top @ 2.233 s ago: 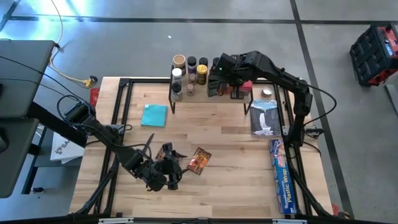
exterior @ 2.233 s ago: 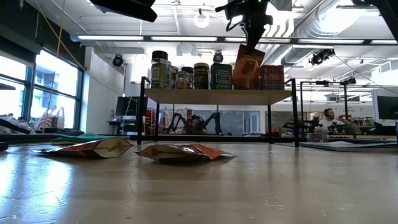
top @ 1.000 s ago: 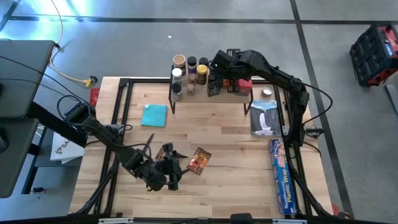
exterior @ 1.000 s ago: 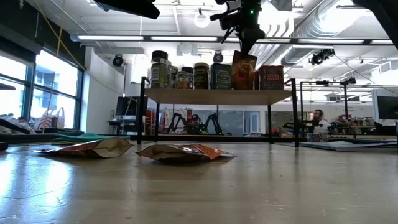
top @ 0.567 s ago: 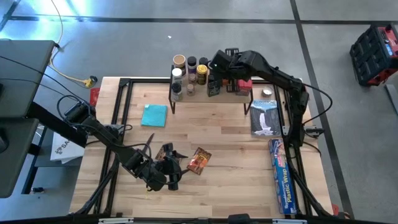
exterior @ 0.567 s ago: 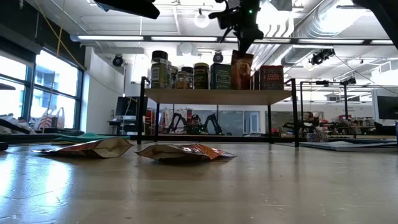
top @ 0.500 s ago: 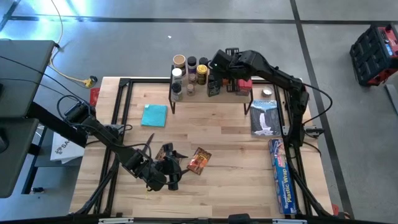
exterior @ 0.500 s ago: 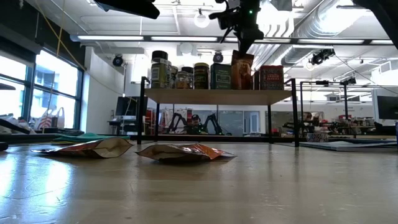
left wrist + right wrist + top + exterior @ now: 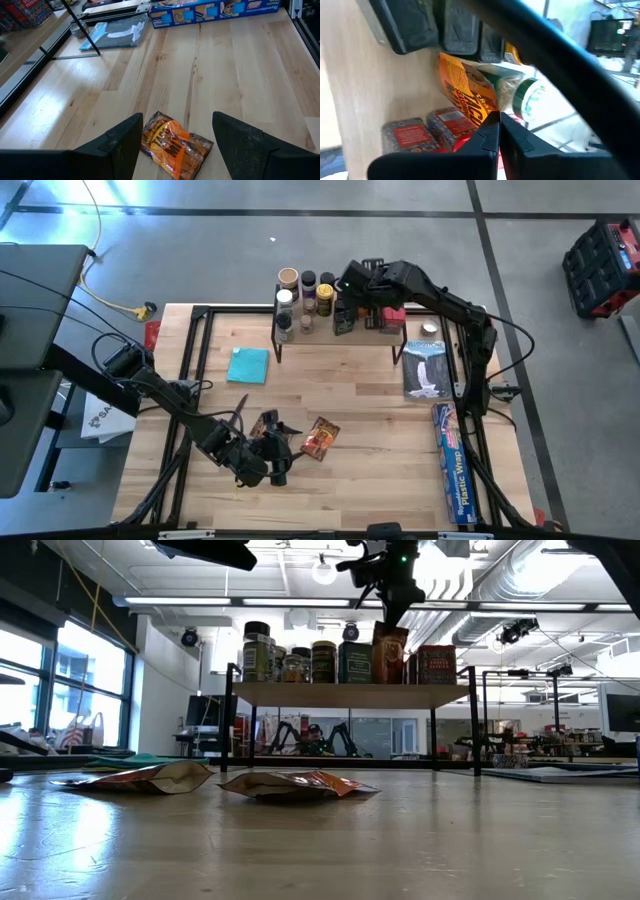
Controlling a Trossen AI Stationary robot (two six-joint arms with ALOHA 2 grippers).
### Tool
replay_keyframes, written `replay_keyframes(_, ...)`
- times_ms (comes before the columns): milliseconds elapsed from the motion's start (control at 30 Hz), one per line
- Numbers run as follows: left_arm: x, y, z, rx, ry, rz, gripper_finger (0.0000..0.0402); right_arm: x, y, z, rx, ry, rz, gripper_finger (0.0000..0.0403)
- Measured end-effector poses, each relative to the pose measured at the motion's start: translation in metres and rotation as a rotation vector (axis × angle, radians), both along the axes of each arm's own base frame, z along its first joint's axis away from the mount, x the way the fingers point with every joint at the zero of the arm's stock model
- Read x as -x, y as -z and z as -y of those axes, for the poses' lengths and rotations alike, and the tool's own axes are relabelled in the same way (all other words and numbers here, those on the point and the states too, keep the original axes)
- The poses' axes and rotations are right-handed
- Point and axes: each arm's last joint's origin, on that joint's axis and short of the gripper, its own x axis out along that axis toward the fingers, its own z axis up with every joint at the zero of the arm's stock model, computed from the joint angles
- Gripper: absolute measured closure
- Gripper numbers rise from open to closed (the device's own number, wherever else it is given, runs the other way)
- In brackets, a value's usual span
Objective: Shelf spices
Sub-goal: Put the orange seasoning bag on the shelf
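The right pincer (image 9: pixel 352 288) is at the upper middle of the high view, over the shelf (image 9: pixel 340 335) at the tabletop's (image 9: pixel 370 440) far edge. In the right wrist view its fingers are pressed nearly together on the top edge of an orange packet (image 9: pixel 467 95), which stands upright on the shelf among dark tins (image 9: pixel 415 25), red boxes (image 9: pixel 410 135) and a green-lidded jar (image 9: pixel 532 97). In the low view the same packet (image 9: pixel 389 653) stands between a dark jar (image 9: pixel 354 662) and a red box (image 9: pixel 436 664), the pincer (image 9: pixel 392 595) right above it.

The left pincer (image 9: pixel 275 450) hangs low over the tabletop at the lower left of the high view, fingers spread wide and holding nothing. A loose packet (image 9: pixel 176 150) lies flat between its fingers (image 9: pixel 120 142) in the left wrist view. A second packet (image 9: pixel 321 438) lies just left of it in the high view.

Jars (image 9: pixel 288 278) fill the shelf's left part. A teal cloth (image 9: pixel 248 365) lies left of centre; a blue box (image 9: pixel 453 460) lies along the right edge.
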Motion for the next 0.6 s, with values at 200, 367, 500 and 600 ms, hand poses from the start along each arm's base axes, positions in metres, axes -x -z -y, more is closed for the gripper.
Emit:
replay_keyframes(200,0.0,0.0,0.0,0.0,0.0,0.0,0.0165,0.0039,0.001,0.0072,-0.044,0.011,0.013,0.0403)
replay_keyframes(367,0.0,0.0,0.0,0.0,0.0,0.0,0.0165,0.0042,0.0009,0.0077,-0.035,0.019,0.011,0.0403)
replay_keyframes(500,0.0,0.0,0.0,0.0,0.0,0.0,0.0165,0.0037,0.0012,0.0085,-0.061,0.011,0.03,0.0403)
replay_keyframes(600,0.0001,0.0,0.0001,0.001,0.0,0.0,0.0165,0.0041,0.0014,0.0098,-0.076,0.026,0.048,0.0403)
